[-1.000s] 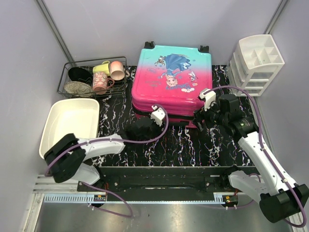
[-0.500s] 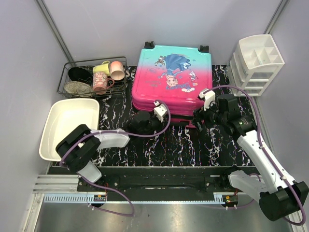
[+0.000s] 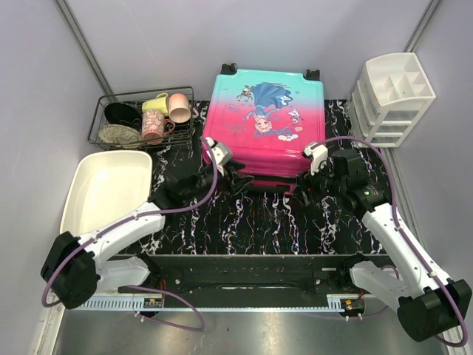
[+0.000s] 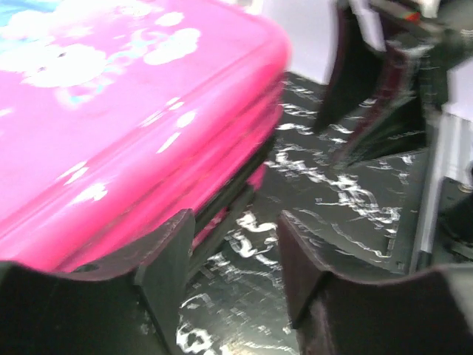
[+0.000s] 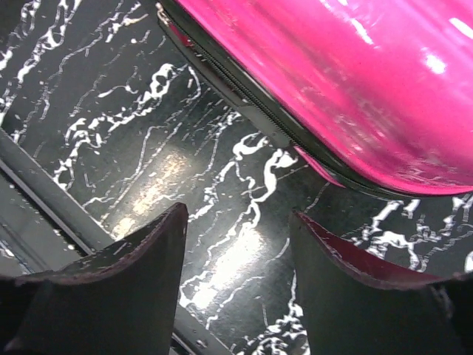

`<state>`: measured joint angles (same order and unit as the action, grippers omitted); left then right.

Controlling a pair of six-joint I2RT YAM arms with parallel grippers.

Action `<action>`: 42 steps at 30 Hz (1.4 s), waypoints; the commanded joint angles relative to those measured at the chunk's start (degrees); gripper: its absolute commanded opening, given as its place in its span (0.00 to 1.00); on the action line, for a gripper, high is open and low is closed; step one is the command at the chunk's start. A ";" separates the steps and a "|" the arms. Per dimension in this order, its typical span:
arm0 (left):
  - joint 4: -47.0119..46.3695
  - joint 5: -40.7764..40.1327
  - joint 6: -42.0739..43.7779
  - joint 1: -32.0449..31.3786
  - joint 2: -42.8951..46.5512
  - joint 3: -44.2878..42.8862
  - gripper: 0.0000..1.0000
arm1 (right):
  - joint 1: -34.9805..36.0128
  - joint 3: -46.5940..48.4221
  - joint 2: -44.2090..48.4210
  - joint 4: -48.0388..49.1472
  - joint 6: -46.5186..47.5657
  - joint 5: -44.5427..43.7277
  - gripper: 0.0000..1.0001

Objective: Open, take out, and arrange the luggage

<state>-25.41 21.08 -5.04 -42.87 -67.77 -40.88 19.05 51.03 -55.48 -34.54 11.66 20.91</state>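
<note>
The luggage (image 3: 262, 122) lies flat and closed at the far middle of the marbled mat (image 3: 266, 218), teal end and black wheels far, pink end near. Its lid sits down on the base all along the near edge, with the dark zipper seam (image 5: 244, 103) running unbroken under the pink shell.

The left gripper (image 3: 235, 176) is at the near left corner of the luggage, its fingers spread wide and grasping nothing. In the left wrist view the gripper (image 4: 230, 229) faces along the near edge: the pink shell (image 4: 111, 126) fills the left side and the seam (image 4: 236, 185) runs just above the left finger (image 4: 166, 251). The view is blurred, so the finger may be touching the shell, but I cannot tell.

The right gripper (image 3: 309, 188) is at the near right corner, also spread and empty. From its wrist the gripper (image 5: 238, 218) is over bare mat, with the luggage's pink edge (image 5: 355, 96) just beyond the fingertips and apart from them.

A wire basket (image 3: 100, 118) of cups (image 3: 166, 107) stands far left, a white tub (image 3: 77, 196) lies near left, and a white organizer (image 3: 392, 96) stands far right, all apart from the luggage.
</note>
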 commanded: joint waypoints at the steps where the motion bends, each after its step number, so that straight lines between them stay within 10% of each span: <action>1: 14.37 -6.56 -3.30 6.56 3.95 -3.05 0.65 | 0.28 -2.33 0.21 5.70 -5.94 6.61 0.65; 8: 25.23 6.04 -0.07 26.41 1.86 -14.65 0.93 | 0.55 -1.90 -5.42 6.16 -5.42 -3.84 0.62; 19: 40.18 17.55 -8.03 33.21 -27.05 -43.66 0.91 | -15.87 5.31 -15.45 6.24 -6.22 -13.26 0.61; 34: 30.59 24.88 -11.40 7.81 -18.28 -20.38 0.73 | -31.08 9.96 -3.05 -7.55 -1.72 -8.53 0.73; 42: 35.94 23.94 -5.87 23.52 -15.19 -32.92 0.90 | -32.94 17.96 -5.60 -10.89 -6.21 -3.50 0.85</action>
<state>8.73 46.17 -14.68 -31.00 -85.10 -63.22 -13.93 64.79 -61.12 -43.20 8.27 14.83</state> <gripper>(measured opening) 0.860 0.814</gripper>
